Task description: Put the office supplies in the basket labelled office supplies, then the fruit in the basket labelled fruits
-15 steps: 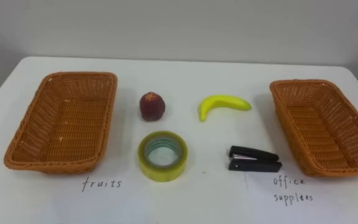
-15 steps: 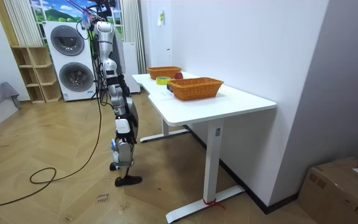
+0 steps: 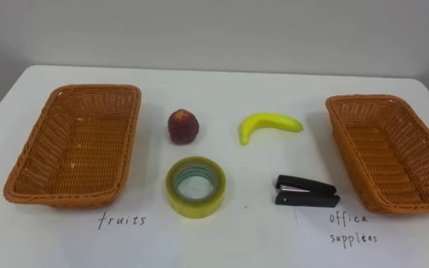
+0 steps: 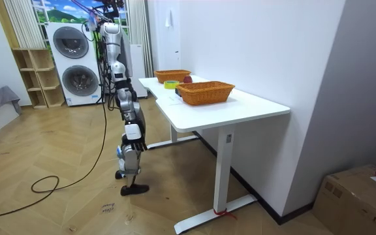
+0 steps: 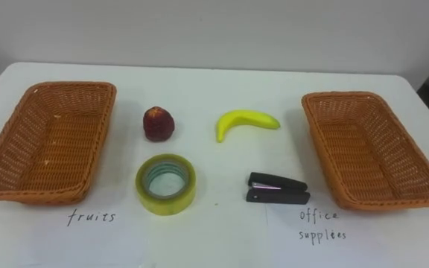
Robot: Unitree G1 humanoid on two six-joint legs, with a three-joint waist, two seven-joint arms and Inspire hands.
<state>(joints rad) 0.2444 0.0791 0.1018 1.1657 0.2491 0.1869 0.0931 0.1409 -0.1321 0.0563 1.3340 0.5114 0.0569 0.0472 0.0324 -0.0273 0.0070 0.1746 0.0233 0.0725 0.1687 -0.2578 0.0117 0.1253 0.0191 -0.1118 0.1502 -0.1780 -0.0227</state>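
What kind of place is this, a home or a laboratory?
Probably a home-like laundry corner, perhaps a test room: stacked washing machines, an open wooden shelf beside them, and a white table carrying two wicker baskets.

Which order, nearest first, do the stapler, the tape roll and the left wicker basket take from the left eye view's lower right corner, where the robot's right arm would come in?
1. Black stapler: front row, right of centre.
2. Yellow tape roll: front row, near the middle.
3. Left wicker basket: far left, above the word "fruits".

Eye views overlook the table [image 3: 222, 97] closely; room view stands afar.
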